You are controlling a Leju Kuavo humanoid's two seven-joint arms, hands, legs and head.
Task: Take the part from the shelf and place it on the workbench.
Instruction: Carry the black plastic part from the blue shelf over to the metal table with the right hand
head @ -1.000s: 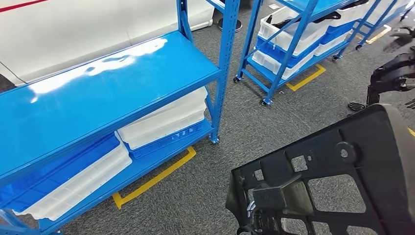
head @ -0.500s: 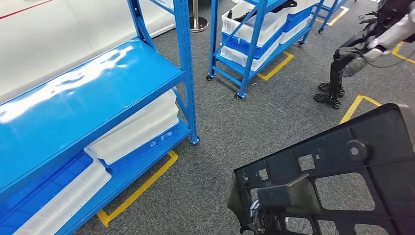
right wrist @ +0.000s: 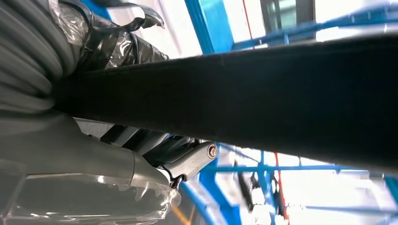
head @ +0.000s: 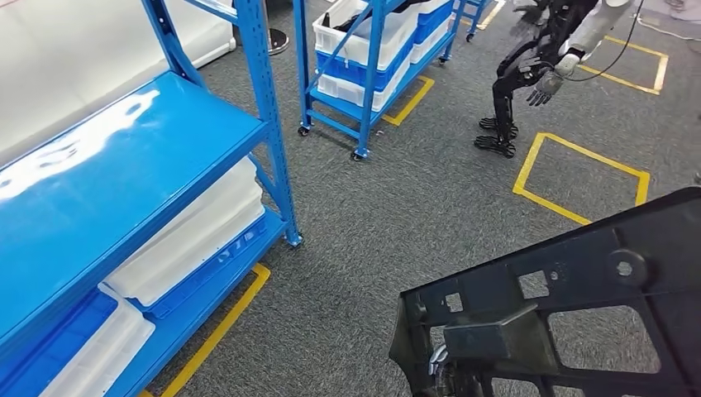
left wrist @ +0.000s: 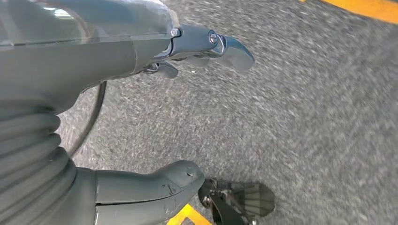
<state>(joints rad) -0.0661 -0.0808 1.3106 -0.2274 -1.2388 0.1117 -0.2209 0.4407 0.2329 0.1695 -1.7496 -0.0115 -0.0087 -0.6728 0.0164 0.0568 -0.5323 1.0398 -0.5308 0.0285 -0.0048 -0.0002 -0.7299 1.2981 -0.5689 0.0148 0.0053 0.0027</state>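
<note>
Two hands show here. One, the right hand (right wrist: 141, 154), grasps the part (head: 570, 314), a black plastic frame with cut-out windows, its fingers and thumb closed around one dark edge in the right wrist view; in the head view the part hangs low on the right, above grey carpet (head: 397, 207), well apart from the shelf (head: 124, 157). That blue shelf stands on the left, with white and blue bins (head: 186, 236) on its lower tier. The left hand (left wrist: 155, 112) is released, thumb and fingers apart with nothing between them, over carpet. Farther off stand a second blue rack (head: 364, 50), yellow floor tape (head: 579, 178) and another robot (head: 537, 66).
</note>
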